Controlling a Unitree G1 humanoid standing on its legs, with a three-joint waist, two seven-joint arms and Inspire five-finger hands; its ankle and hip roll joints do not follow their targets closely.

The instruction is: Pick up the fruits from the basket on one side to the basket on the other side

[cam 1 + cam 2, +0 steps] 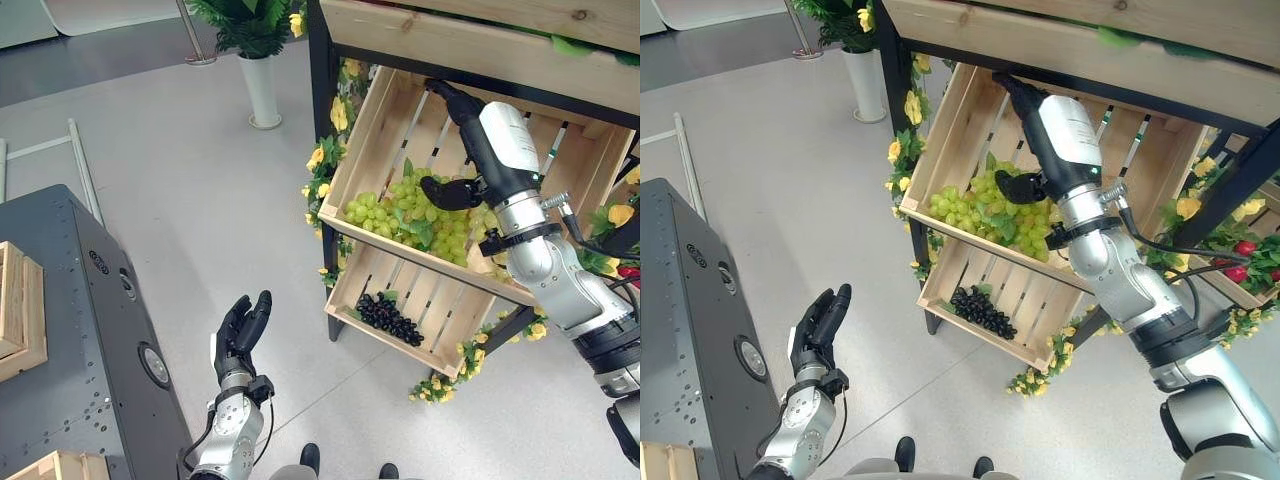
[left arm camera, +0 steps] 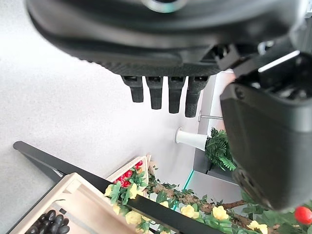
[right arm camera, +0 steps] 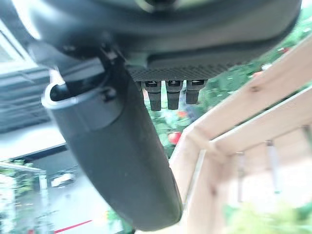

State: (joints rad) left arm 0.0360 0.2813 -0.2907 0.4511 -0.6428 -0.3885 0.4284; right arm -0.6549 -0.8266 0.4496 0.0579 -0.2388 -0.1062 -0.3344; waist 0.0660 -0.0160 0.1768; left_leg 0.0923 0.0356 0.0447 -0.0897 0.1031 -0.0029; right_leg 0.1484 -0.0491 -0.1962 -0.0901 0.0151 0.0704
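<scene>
Right hand in upper crate above green grapes; left hand idle, low over floor.

Right hand (image 1: 462,112) reaches deep into the upper crate (image 1: 372,128) of the stand, fingers (image 3: 168,95) straight and side by side, holding nothing, thumb sticking out just over the green grapes (image 1: 410,215). Green grapes lie heaped along the upper crate's front edge. Black grapes (image 1: 390,318) lie in the lower crate (image 1: 432,300), near its front-left corner. Red fruit (image 1: 1244,248) sits among leaves at the stand's right side. Left hand (image 1: 241,330) is raised over the floor, well apart from the stand, fingers (image 2: 163,93) straight and together, empty. Grey machine (image 1: 70,330) at left with small wooden boxes (image 1: 20,308) on it. White vase (image 1: 261,88) with plant stands on the floor behind.
</scene>
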